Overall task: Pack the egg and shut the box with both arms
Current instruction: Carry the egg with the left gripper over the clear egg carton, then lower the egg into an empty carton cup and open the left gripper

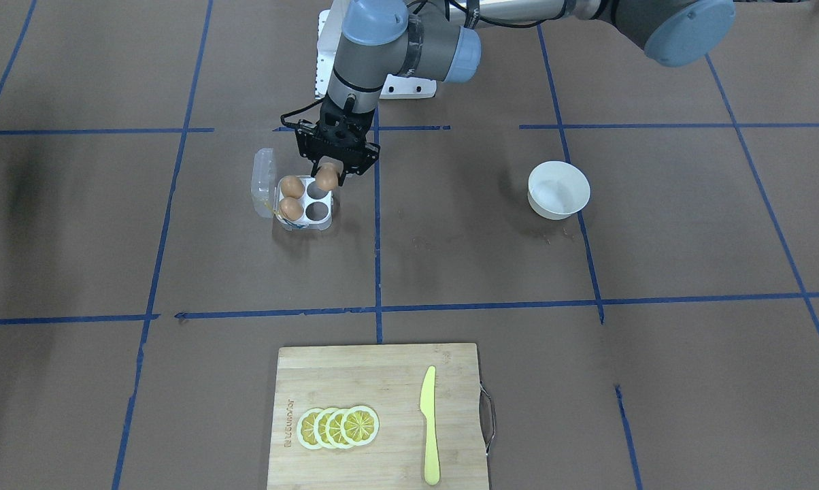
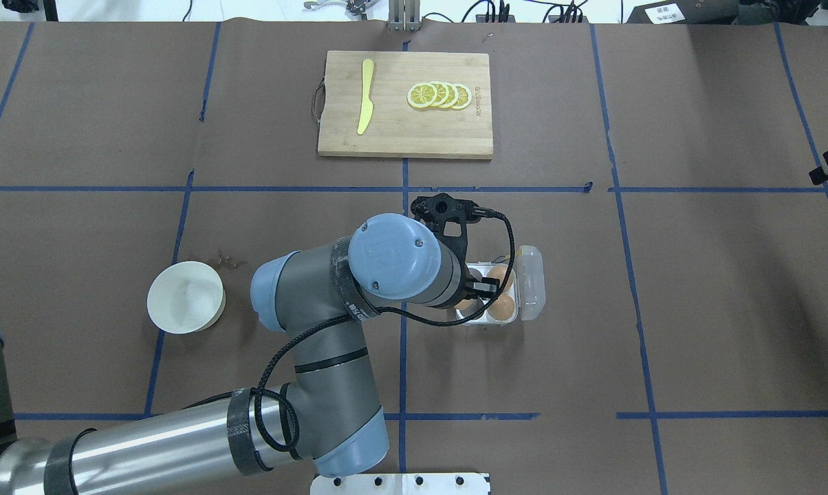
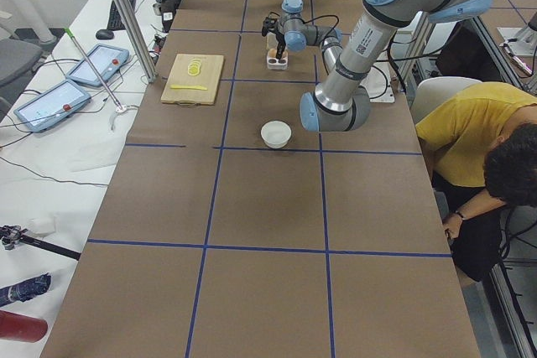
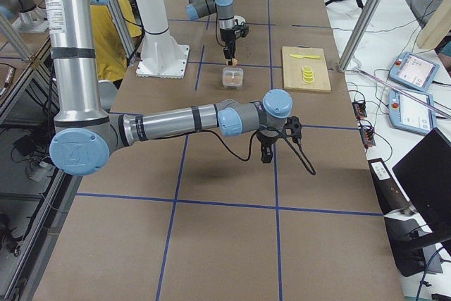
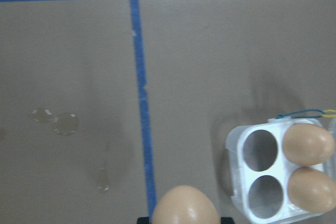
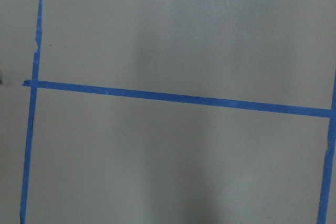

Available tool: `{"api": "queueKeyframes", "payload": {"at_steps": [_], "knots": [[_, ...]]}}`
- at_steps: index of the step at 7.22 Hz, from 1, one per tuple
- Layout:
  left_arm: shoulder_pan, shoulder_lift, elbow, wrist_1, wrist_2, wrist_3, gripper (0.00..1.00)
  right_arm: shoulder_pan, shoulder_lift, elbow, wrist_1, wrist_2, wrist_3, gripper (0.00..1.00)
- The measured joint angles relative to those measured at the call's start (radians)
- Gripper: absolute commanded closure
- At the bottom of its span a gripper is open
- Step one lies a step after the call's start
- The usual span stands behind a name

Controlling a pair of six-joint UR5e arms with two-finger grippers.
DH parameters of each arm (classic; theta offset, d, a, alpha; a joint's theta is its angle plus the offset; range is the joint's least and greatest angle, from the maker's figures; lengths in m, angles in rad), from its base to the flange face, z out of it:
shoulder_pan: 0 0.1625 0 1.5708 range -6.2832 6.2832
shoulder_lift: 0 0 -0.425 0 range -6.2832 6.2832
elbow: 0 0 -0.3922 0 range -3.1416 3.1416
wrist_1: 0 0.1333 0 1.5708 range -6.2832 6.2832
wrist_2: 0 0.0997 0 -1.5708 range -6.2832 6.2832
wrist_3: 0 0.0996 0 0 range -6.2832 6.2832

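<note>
My left gripper (image 1: 328, 171) is shut on a tan-brown egg (image 1: 326, 179) and holds it just above the box's back edge, by the empty cups. The egg fills the bottom of the left wrist view (image 5: 185, 206). The clear box (image 1: 318, 223) stands open, its lid (image 1: 263, 182) folded out to the side. Two eggs (image 1: 290, 197) sit in the cups on the lid side; two cups (image 5: 261, 172) are empty. In the overhead view the left wrist hides part of the box (image 2: 507, 322). My right gripper (image 4: 266, 151) hangs over bare table far from the box; it is open.
A white bowl (image 1: 558, 190) stands well to one side of the box. A wooden cutting board (image 1: 355, 381) with lemon slices (image 1: 338, 427) and a yellow knife (image 1: 428, 425) lies at the operators' edge. A person in yellow (image 3: 470, 123) sits by the robot's base.
</note>
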Motion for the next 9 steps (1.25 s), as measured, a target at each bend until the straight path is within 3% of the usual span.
{"api": "queueKeyframes", "payload": {"at_steps": [3,5,7,8,9], "knots": [[0.006,-0.029,0.066,-0.036,0.006,0.002,1.00,0.000,0.000,0.003,0.000,0.017,0.000,0.00],[0.012,-0.034,0.082,-0.047,0.007,0.002,0.89,0.000,0.000,0.002,0.000,0.019,0.000,0.00],[0.018,-0.039,0.086,-0.048,0.007,0.002,0.11,0.000,0.000,0.000,0.000,0.020,0.000,0.00],[0.018,-0.042,0.088,-0.048,0.008,0.002,0.01,0.000,0.000,0.001,0.000,0.020,0.000,0.00],[0.019,-0.044,0.088,-0.048,0.008,0.002,0.01,0.000,0.000,0.001,0.000,0.020,0.000,0.00]]}}
